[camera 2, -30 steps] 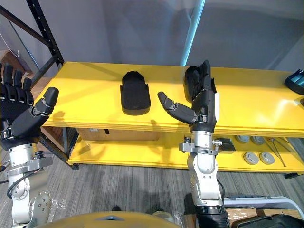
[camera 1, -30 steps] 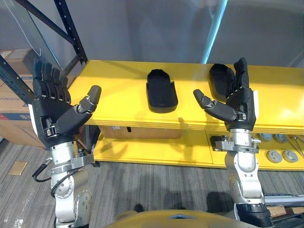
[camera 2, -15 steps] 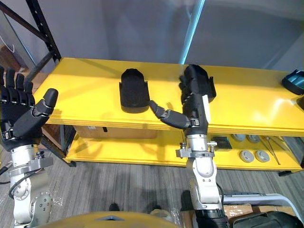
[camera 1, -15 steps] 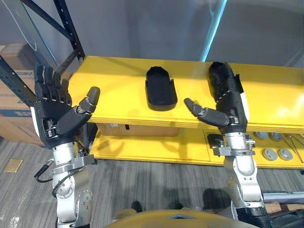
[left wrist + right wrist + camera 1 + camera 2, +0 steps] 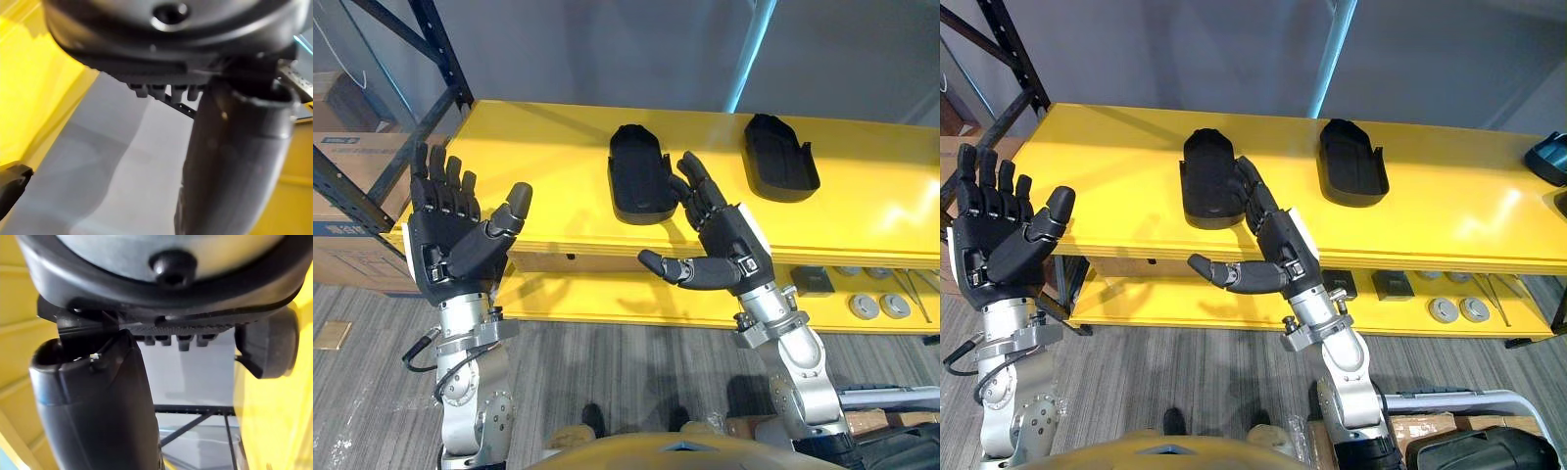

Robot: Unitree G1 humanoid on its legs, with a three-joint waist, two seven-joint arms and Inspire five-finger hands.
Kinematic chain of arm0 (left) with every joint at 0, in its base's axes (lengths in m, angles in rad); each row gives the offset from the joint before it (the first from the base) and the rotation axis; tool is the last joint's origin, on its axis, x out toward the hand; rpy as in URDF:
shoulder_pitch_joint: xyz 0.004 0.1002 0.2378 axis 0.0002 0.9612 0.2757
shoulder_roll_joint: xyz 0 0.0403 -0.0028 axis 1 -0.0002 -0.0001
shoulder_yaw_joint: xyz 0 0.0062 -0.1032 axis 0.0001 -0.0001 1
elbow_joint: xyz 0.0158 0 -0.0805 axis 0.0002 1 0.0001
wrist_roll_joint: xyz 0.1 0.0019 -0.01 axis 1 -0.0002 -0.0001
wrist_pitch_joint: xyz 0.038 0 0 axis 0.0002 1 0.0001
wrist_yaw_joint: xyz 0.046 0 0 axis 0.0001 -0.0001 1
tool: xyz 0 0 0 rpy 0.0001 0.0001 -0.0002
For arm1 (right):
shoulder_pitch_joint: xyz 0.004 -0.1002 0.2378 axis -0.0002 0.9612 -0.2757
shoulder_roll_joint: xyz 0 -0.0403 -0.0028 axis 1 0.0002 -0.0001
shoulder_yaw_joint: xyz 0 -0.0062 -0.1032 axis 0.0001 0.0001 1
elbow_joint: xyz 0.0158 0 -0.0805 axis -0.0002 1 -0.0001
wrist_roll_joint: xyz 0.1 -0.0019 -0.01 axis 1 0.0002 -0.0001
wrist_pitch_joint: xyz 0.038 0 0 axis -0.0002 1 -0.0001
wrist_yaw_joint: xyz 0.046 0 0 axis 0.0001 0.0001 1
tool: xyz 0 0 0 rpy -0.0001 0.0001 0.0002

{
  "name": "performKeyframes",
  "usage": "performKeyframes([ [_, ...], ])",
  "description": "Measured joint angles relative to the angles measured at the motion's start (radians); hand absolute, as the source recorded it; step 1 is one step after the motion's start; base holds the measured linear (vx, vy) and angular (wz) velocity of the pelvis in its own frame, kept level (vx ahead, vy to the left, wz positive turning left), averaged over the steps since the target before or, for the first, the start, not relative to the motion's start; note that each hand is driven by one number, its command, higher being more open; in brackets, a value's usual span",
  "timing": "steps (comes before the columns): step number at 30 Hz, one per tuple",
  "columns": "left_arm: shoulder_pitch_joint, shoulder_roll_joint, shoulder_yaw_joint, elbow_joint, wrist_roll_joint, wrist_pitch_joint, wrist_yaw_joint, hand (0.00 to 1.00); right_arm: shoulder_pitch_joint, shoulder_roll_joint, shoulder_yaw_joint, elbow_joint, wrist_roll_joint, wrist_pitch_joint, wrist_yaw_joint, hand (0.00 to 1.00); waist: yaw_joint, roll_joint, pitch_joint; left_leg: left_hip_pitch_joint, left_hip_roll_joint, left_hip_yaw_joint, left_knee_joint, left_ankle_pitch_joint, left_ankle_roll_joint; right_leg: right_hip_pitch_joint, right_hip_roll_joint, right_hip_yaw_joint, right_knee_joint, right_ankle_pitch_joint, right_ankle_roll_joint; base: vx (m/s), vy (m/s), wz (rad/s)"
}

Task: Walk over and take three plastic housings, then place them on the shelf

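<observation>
Two smooth black scooped shells are lying: near housing (image 5: pixel 641 186) just beyond the splayed, empty right hand (image 5: pixel 724 240), far housing (image 5: pixel 781 171) rightward; left hand (image 5: pixel 450 240) likewise splaying, empty.

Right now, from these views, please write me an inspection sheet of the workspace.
surface: yellow shelf, top level flat.
job's things: two black housings lying apart on top, left housing and right housing.
clutter: round metal parts and a dark block on the lower level; a teal thing far right.
hands: left hand open, raised, holding nothing; right hand open, fingers beside the left housing, contact unclear.
cables: a black one looping beside the left arm.
surroundings: black rack, cardboard box, grey floor.
</observation>
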Motion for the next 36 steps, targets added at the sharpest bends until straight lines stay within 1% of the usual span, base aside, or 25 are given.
performKeyframes([
  [1, 0.000, 0.001, -0.014, 0.000, 0.000, 0.001, 0.002, 1.00, 0.014, -0.002, 0.020, -0.013, 0.020, 0.016, 0.018, 1.00, -0.001, 0.003, 0.004, -0.001, 0.000, 0.003, 0.000, -0.001, 0.000, -0.002, 0.000, 0.004, 0.000, 0.000, 0.000, 0.01, 0.012, -0.07],
  [2, 0.000, 0.001, -0.022, 0.000, 0.000, 0.003, 0.002, 1.00, 0.024, -0.002, 0.030, -0.019, 0.021, 0.020, 0.027, 1.00, 0.000, 0.005, 0.006, -0.002, 0.000, 0.003, 0.000, -0.001, 0.000, -0.003, 0.000, 0.004, 0.000, 0.000, 0.000, 0.01, 0.011, -0.04],
  [4, 0.001, 0.001, -0.042, 0.000, 0.002, 0.019, 0.002, 1.00, 0.032, -0.008, 0.067, -0.021, 0.021, 0.042, 0.052, 1.00, -0.002, 0.006, 0.009, -0.005, 0.000, 0.003, 0.000, -0.001, 0.000, -0.006, 0.000, 0.004, 0.000, 0.000, 0.000, 0.00, 0.000, 0.00],
  [6, 0.001, 0.001, -0.065, 0.009, 0.003, 0.024, 0.001, 1.00, 0.036, -0.028, 0.096, -0.021, 0.022, 0.062, 0.082, 1.00, -0.002, 0.006, 0.012, -0.010, 0.000, 0.004, 0.000, -0.001, 0.000, -0.013, 0.000, 0.005, 0.001, 0.000, 0.000, 0.00, 0.000, 0.00],
  [10, 0.011, 0.001, -0.063, 0.024, 0.003, 0.024, 0.022, 1.00, 0.064, -0.036, 0.104, -0.020, 0.025, 0.078, 0.111, 1.00, -0.001, 0.004, 0.018, -0.010, 0.000, 0.005, 0.000, 0.000, 0.002, -0.014, 0.000, 0.008, 0.001, 0.000, 0.000, 0.00, 0.000, 0.00],
  [15, 0.011, 0.002, -0.072, 0.024, 0.003, 0.024, 0.038, 1.00, 0.065, -0.036, 0.135, -0.014, 0.025, 0.078, 0.107, 1.00, -0.002, 0.006, 0.020, -0.012, -0.001, 0.004, -0.001, -0.002, 0.000, -0.016, 0.000, 0.008, 0.002, -0.001, 0.000, 0.00, 0.000, 0.00],
  [19, 0.011, 0.002, -0.106, 0.024, 0.003, 0.024, 0.049, 1.00, 0.057, -0.035, 0.176, 0.036, 0.015, 0.069, 0.064, 1.00, 0.000, 0.014, 0.027, -0.015, -0.001, -0.006, -0.003, -0.002, 0.000, -0.019, -0.002, -0.002, 0.012, -0.008, 0.001, -0.01, 0.003, 0.05],
  [23, 0.011, 0.002, -0.106, 0.024, 0.004, 0.024, 0.065, 1.00, 0.049, -0.035, 0.190, 0.074, 0.015, 0.067, 0.017, 1.00, -0.001, 0.016, 0.028, -0.030, -0.002, -0.022, -0.002, 0.005, 0.004, -0.028, -0.002, -0.016, 0.016, -0.010, 0.000, 0.00, 0.000, 0.12],
  [24, 0.013, 0.002, -0.105, 0.025, 0.004, 0.024, 0.070, 1.00, 0.037, -0.034, 0.191, 0.083, 0.015, 0.065, 0.001, 1.00, 0.000, 0.017, 0.028, -0.038, -0.002, -0.024, 0.000, 0.012, 0.010, -0.036, -0.002, -0.019, 0.018, -0.010, 0.000, 0.01, -0.004, 0.12],
  [28, 0.013, 0.002, -0.104, 0.049, 0.004, 0.024, 0.079, 1.00, -0.028, -0.031, 0.191, 0.143, 0.014, 0.035, -0.053, 1.00, 0.002, 0.020, 0.029, -0.043, -0.003, -0.035, 0.001, 0.021, 0.012, -0.036, -0.003, -0.029, 0.018, -0.009, 0.000, 0.00, -0.001, 0.08],
  [31, 0.014, 0.000, -0.105, 0.075, 0.003, 0.024, 0.092, 1.00, -0.085, -0.025, 0.189, 0.186, 0.009, -0.001, -0.108, 1.00, 0.009, 0.029, 0.035, -0.045, -0.004, -0.045, 0.000, 0.025, 0.012, -0.033, -0.004, -0.038, 0.019, -0.009, 0.000, -0.01, 0.005, 0.08],
  [33, 0.014, 0.000, -0.104, 0.075, 0.003, 0.024, 0.097, 1.00, -0.107, -0.022, 0.184, 0.196, -0.026, -0.010, -0.134, 1.00, 0.011, 0.037, 0.040, -0.045, -0.005, -0.052, 0.000, 0.027, 0.012, -0.030, -0.005, -0.045, 0.020, -0.010, 0.000, -0.02, 0.007, 0.11],
  [36, 0.014, 0.000, -0.105, 0.075, 0.003, 0.024, 0.098, 1.00, -0.142, -0.017, 0.181, 0.227, -0.026, -0.025, -0.160, 1.00, 0.022, 0.048, 0.047, -0.045, -0.005, -0.058, 0.000, 0.030, 0.011, -0.028, -0.005, -0.049, 0.021, -0.010, -0.001, -0.02, 0.011, 0.06],
])
